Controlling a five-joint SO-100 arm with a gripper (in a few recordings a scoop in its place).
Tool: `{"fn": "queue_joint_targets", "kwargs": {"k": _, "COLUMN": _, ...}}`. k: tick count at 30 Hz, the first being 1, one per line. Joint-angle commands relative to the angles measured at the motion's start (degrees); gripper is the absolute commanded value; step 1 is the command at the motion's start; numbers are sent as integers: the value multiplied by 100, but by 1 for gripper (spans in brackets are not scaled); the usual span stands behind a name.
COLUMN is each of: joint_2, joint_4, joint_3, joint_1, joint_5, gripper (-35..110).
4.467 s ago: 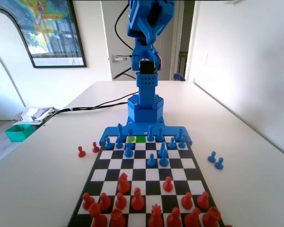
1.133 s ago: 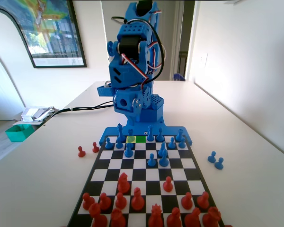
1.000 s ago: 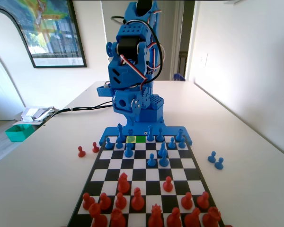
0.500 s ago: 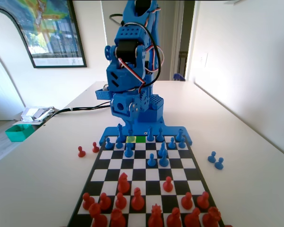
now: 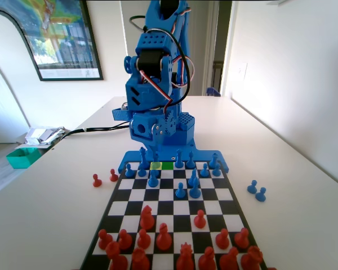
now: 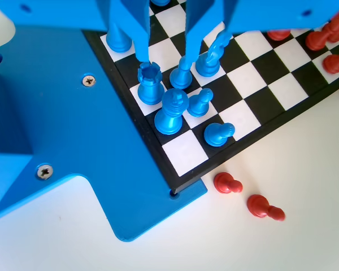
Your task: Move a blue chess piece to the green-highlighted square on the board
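A: Fixed view first. Where is the target?

B: The green-highlighted square (image 5: 167,165) sits in the far row of the board (image 5: 172,225), nearest the blue arm, with a yellow-green square (image 5: 155,165) touching its left side. A blue rook stands on the yellow-green one; the green one is empty.

A: And the arm?

B: It is folded low over the far left part of the board, the jaws (image 5: 155,147) coming down among the blue pieces just left of the yellow-green square. From here I cannot tell their gap.

A: Anything off the board?

B: 2 red pawns (image 5: 105,178) on the bench (image 5: 50,197) to the left, 2 blue pawns (image 5: 256,190) to the right.

A: Now the wrist view.

B: The jaws (image 6: 165,56) stand apart, hanging over the board (image 6: 254,96) corner. The left tip sits just above a blue rook (image 6: 150,83); the right one comes down by a slimmer blue piece (image 6: 182,72). A taller crowned piece (image 6: 172,111) and 2 blue pawns (image 6: 210,117) stand nearer the edge. They clamp nothing. 2 red pawns (image 6: 247,195) stand on the bench (image 6: 282,237) beside the corner.
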Motion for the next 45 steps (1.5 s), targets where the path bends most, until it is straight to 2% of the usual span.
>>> {"fn": "queue_joint_targets", "kwargs": {"k": 1, "joint_2": 70, "joint_4": -114, "joint_3": 53, "joint_1": 70, "joint_5": -1406, "gripper": 10}}
{"fn": "queue_joint_targets", "kwargs": {"k": 29, "joint_2": 272, "joint_4": -246, "joint_3": 387, "joint_1": -255, "joint_5": -1257, "gripper": 10}}
{"fn": "queue_joint_targets", "kwargs": {"k": 45, "joint_2": 334, "joint_4": -369, "joint_3": 510, "joint_1": -105, "joint_5": -1406, "gripper": 10}}
